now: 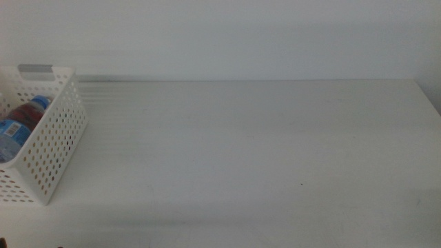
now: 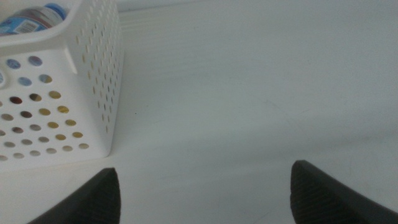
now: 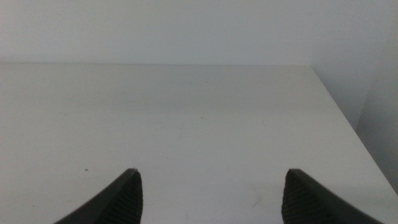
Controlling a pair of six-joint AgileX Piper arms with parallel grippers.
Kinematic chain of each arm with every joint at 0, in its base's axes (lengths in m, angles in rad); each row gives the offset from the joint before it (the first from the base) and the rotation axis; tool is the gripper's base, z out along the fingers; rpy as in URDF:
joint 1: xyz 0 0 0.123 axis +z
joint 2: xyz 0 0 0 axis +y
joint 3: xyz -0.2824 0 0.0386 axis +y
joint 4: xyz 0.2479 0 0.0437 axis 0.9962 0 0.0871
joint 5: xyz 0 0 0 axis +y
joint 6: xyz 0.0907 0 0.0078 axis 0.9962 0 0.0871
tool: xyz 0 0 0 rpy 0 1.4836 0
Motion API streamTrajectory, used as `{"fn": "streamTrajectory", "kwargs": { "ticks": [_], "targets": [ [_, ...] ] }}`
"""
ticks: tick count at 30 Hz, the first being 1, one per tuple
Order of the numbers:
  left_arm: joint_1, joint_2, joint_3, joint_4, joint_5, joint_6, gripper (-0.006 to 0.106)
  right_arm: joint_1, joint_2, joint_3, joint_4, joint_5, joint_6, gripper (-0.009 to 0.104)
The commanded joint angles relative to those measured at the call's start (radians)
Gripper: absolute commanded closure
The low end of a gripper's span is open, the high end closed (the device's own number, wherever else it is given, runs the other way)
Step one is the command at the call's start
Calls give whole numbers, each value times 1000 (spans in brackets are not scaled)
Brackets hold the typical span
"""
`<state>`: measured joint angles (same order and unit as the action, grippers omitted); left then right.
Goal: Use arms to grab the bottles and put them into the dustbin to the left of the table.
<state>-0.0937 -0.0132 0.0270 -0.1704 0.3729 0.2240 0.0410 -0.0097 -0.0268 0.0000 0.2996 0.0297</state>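
I see no bottle left on the tabletop point(image 1: 262, 151), the water bottle point(image 1: 17, 124) lies in the dustbin point(image 1: 58, 138) far left, and with left hand point(image 2: 205, 193) and right hand point(image 3: 208, 196) both wide open and empty, I judge only parking remains

The left gripper point(image 2: 202, 190) hangs over the table point(image 2: 249, 93) with its two dark jaws spread wide and nothing between them. Just beyond one jaw stands the white perforated basket point(image 2: 93, 74). A water bottle point(image 2: 31, 18) with a blue cap and label lies inside it.
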Motion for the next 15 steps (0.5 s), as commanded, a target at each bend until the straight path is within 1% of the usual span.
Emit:
{"fn": "streamTrajectory", "kwargs": {
  "ticks": [1,4,9,15],
  "targets": [
    [-2,-16,9,-2,-81,-15,12,-6,-27,-18,-6,-79,-12,36],
    [-2,-16,9,16,-81,-15,12,-6,-27,9,-6,-97,-12,36],
    [-2,-16,8,16,-81,-15,12,-5,-27,48,-5,-79,-12,36],
    [-2,-15,8,16,-81,-15,12,-5,-27,47,-5,-62,-12,36]
  ]
}}
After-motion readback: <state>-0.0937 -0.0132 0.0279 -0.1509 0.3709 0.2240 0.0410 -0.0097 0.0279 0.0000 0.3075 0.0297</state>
